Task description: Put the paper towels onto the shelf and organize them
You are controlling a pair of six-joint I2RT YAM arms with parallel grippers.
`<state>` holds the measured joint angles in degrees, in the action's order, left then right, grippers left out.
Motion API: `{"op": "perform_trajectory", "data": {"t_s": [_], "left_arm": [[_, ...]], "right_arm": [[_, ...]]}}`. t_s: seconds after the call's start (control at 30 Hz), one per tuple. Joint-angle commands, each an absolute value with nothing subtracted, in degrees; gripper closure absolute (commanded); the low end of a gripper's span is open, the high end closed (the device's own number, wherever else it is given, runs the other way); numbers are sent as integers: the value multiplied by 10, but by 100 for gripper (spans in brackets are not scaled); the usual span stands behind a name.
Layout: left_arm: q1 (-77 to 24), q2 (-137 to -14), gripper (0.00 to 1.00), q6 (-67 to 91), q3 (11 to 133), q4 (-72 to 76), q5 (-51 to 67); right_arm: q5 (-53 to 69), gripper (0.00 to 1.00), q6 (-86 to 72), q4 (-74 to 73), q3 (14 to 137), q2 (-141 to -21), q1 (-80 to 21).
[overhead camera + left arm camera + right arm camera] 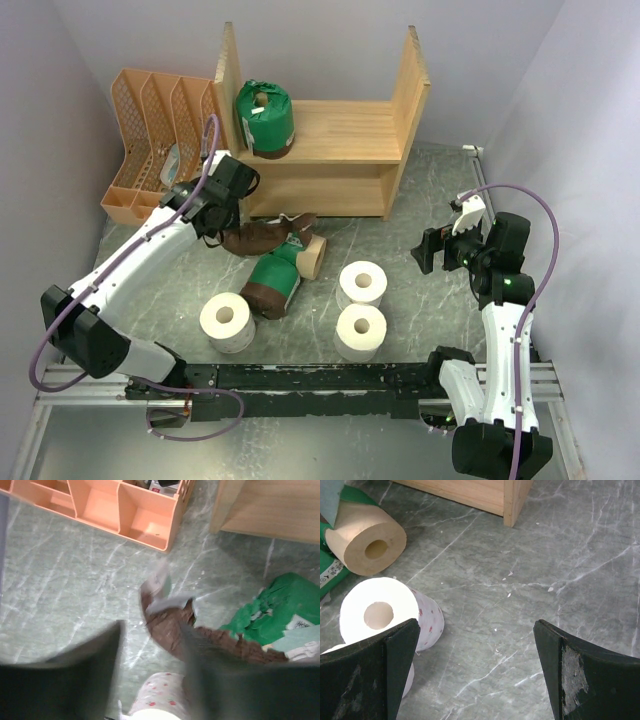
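Observation:
The wooden shelf (340, 140) stands at the back with one green-wrapped roll (265, 118) on its upper board. On the floor in front lie a loose brown wrapper (262, 237), a green and brown wrapped roll (275, 282), a cream roll (313, 256) and three white rolls (228, 321) (362, 283) (361, 331). My left gripper (215, 207) is open at the left end of the loose brown wrapper. My right gripper (443, 247) is open and empty, right of the white rolls (380, 612).
An orange lattice file rack (150, 140) stands left of the shelf, close behind my left gripper; it also shows in the left wrist view (120, 510). Walls close in on both sides. The shelf's right panel foot (512, 502) is ahead of my right gripper.

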<state>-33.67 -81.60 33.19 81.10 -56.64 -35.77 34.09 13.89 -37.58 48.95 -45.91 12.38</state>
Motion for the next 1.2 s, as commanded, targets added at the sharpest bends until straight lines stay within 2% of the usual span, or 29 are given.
{"op": "perform_trajectory", "data": {"t_s": [0.0,0.03,0.07,0.27,0.4,0.5,0.53,0.57,0.63,0.73,0.83,1.17], "left_arm": [[-318,-813,22,323,804,-569,-352],[-310,-812,2,320,804,-570,-347],[-305,-811,0,320,804,-571,-344],[-303,-746,1,305,843,-555,-283],[-303,-657,1,242,879,-465,-134],[-311,-709,1,219,955,-520,-9],[-334,-727,1,216,968,-537,-1],[-407,-739,1,219,966,-541,-31],[-518,-761,0,236,942,-541,-168],[-589,-815,1,260,916,-548,-255],[-624,-860,1,277,897,-535,-313],[-638,-957,1,293,882,-487,-376]], "right_arm": [[345,0,142,-374,492,-460,123],[346,0,142,-374,492,-460,123],[346,0,141,-374,492,-461,123],[347,0,142,-374,491,-462,123],[348,0,142,-373,491,-465,123],[350,0,141,-374,491,-469,122],[349,0,142,-374,492,-470,121],[349,0,141,-374,492,-472,120],[347,0,141,-374,492,-472,119],[346,0,140,-373,491,-471,118],[345,0,140,-373,491,-471,118],[345,0,141,-374,492,-470,118]]}}
